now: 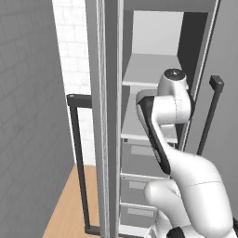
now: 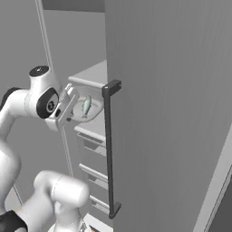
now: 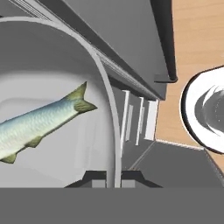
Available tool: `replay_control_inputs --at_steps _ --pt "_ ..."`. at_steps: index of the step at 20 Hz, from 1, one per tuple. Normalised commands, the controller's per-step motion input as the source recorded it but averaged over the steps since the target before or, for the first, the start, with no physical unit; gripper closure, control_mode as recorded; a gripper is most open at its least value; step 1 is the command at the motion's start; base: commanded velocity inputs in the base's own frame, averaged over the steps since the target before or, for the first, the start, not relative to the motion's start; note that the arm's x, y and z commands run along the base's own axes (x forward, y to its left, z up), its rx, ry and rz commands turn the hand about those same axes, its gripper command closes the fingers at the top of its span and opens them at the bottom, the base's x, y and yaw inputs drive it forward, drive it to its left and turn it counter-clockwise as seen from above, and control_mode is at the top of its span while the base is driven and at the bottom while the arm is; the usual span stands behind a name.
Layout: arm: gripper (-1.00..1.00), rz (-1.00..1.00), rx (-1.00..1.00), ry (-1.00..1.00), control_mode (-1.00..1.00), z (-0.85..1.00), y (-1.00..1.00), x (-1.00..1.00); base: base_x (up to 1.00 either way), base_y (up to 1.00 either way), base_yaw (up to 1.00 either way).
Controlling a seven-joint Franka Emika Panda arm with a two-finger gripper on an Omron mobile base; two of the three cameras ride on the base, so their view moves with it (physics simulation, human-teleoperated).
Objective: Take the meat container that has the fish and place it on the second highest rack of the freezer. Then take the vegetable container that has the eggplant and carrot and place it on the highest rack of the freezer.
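Gripper (image 2: 76, 110) jaws pinched on bowl (image 2: 93, 113) rim; fish (image 3: 37, 123) head cut off at left of the hand view. Shelf contact probably hidden, centre of the right base view.

The white arm (image 1: 186, 167) rises from the base, bends at a dark-jointed elbow and reaches forward toward 12 o'clock. In the right base view its wrist (image 2: 45, 102) turns the hand toward 3 o'clock. In the hand view the gripper (image 3: 113, 177) is closed, its two dark fingertips (image 3: 94, 177) pinched on a thin rim.
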Motion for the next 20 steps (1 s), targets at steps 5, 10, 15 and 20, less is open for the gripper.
replay_control_inputs --at_steps 5,10,15,20 --pt "1.00 -0.09 0.00 0.00 -1.00 -0.56 -0.22 0.84 0.00 0.00 0.00" --pt "1.00 -0.07 0.00 0.00 -1.00 -0.76 -0.34 0.63 0.00 0.00 0.00" --pt "1.00 -0.06 0.00 0.02 -1.00 -0.71 -0.36 0.28 0.00 0.00 0.00" --pt "1.00 -0.05 0.00 0.06 -1.00 -0.38 -0.02 0.37 0.00 0.00 0.00"
